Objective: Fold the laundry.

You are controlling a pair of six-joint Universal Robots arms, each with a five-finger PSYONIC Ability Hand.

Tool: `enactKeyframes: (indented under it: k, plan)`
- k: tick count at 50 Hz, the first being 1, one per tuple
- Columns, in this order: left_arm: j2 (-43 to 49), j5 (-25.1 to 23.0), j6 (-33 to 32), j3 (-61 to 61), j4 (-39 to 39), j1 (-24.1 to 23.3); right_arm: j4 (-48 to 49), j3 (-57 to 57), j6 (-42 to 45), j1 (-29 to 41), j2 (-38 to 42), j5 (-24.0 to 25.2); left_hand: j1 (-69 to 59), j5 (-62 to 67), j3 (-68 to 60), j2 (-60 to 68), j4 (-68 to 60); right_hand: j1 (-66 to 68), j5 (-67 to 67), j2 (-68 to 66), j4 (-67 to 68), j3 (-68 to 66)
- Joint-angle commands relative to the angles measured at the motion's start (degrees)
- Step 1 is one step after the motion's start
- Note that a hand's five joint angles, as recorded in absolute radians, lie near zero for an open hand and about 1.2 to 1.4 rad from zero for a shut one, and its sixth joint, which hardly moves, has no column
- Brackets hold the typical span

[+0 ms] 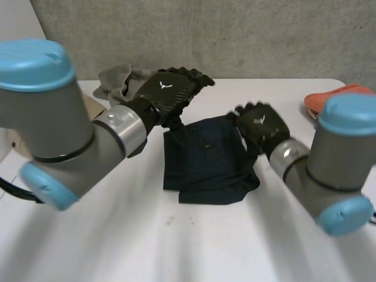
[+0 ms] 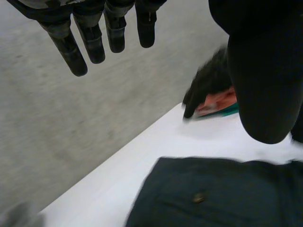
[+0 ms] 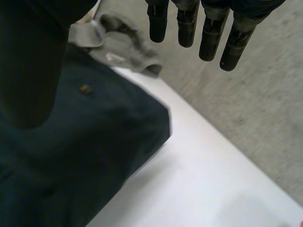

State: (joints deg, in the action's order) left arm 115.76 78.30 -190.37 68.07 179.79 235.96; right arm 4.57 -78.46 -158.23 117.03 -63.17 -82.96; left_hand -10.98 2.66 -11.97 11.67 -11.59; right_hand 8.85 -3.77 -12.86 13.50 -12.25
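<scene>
**Stock on my table: cloth items, two hands**

1. Table (image 1: 176,247), one, white. It carries every item listed below.

2. Dark navy garment (image 1: 208,161), one. It lies flat in the middle of the table, folded into a rough square, between my two hands. One small button (image 2: 199,197) shows on its upper face.

3. Grey garment (image 1: 114,79), one. It is crumpled at the far edge of the table on my left side, just behind my left hand and apart from the navy piece.

4. Orange cloth (image 1: 332,97), one. It is bunched at the far edge on my right side, well apart from the navy garment.

5. My left hand (image 1: 167,91), one. It hangs over the far left corner of the navy garment. In its wrist view the fingers (image 2: 90,42) are straight and spread, with nothing between them and the thumb.

6. My right hand (image 1: 261,126), one. It is at the far right corner of the navy garment. Its fingers (image 3: 187,28) reach out straight and hold nothing. I cannot tell whether the palm touches the cloth.
</scene>
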Motion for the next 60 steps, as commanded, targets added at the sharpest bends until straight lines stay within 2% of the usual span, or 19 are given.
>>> enactKeyframes:
  k: [1, 4, 10, 26, 42, 49, 54, 60]
  plan:
    - [-7.83, -18.79, 2.81, 5.15, -6.56, 4.42, 16.68, -19.88, 2.31, 3.03, -1.34, 2.45, 0.26, -1.94, 1.25, -0.95, 0.87, 1.15, 3.77, 2.86, -3.50, 2.25]
    - [-8.18, -20.56, 2.99, 5.06, -6.65, 4.42, 21.96, -21.38, 3.19, 4.52, 0.50, 2.63, 0.26, -1.94, 1.25, -0.95, 0.87, 1.15, 3.77, 2.86, -3.50, 2.25]
    - [-8.01, -20.38, 3.07, 5.15, -6.56, 4.34, 26.45, -19.98, 5.20, 5.05, 5.85, 2.89, 0.43, -2.11, 1.42, -1.12, 1.04, 1.15, 3.77, 2.86, -3.50, 2.25]
    - [-7.39, -20.38, 3.25, 5.32, -6.47, 4.34, 27.24, -10.67, 8.99, 5.23, 13.25, 1.93, 0.60, -2.28, 1.58, -1.29, 1.20, 1.55, 3.37, 2.46, -3.10, 1.84]
    - [-7.75, -20.38, 3.25, 5.68, -6.47, 4.51, 26.63, 1.28, 8.90, 5.23, 20.01, 2.63, 0.60, -2.28, 1.58, -1.29, 1.20, 33.85, -28.93, -29.84, 29.21, -30.46]
    - [-7.92, -20.38, 3.34, 5.59, -6.47, 4.86, 23.47, 9.10, 8.90, 5.14, 24.49, 2.72, 0.60, -2.28, 1.58, -1.29, 1.20, 52.68, -47.76, -48.67, 48.03, -49.29]
    - [-8.10, -20.38, 3.34, 5.59, -6.47, 4.95, 20.22, 14.46, 8.82, 5.14, 27.22, 4.82, 0.60, -2.28, 1.58, -1.29, 1.20, 71.09, -66.17, -67.08, 66.45, -67.70]
    - [-8.19, -20.38, 3.34, 5.59, -6.47, 5.22, 19.77, 17.28, 8.73, 4.88, 28.01, 6.06, 0.43, -2.11, 1.42, -1.12, 1.04, 71.15, -66.23, -67.14, 66.50, -67.75]
